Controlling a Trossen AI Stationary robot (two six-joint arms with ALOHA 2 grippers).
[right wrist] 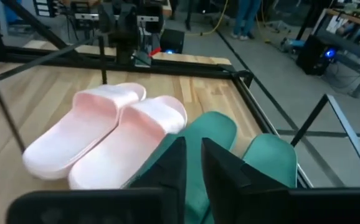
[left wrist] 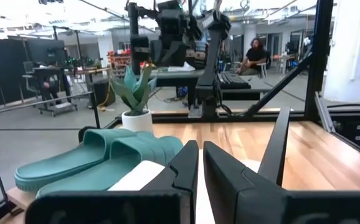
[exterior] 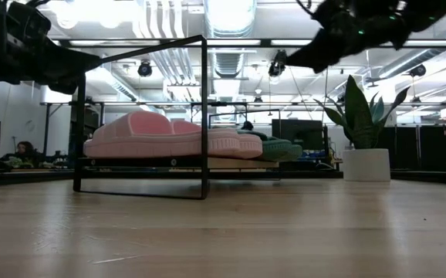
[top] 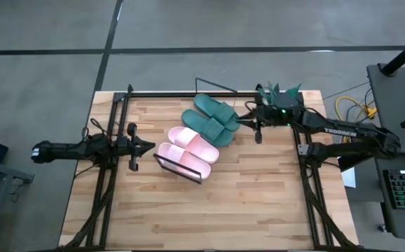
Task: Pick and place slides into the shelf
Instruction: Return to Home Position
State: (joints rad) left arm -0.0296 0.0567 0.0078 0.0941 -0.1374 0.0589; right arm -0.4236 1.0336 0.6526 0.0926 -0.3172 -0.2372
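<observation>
Potted plant [top: 281,91] stands upper right on the table [top: 251,203], beside the right gripper [top: 243,120], whose fingers are slightly apart at the teal slides' [top: 213,115] edge. Left gripper [top: 148,145], closed, is centre left near the pink slides [top: 187,150]. We see all four on the shelf [top: 183,172] mid-frame, long axes upper left to lower right.

Two pale pink rubber slides [top: 187,150] lie on the front end of the light-wood, black-wire-framed shelf [top: 180,170]. Two dark teal rubber slides [top: 213,117] lie on its back end.
</observation>
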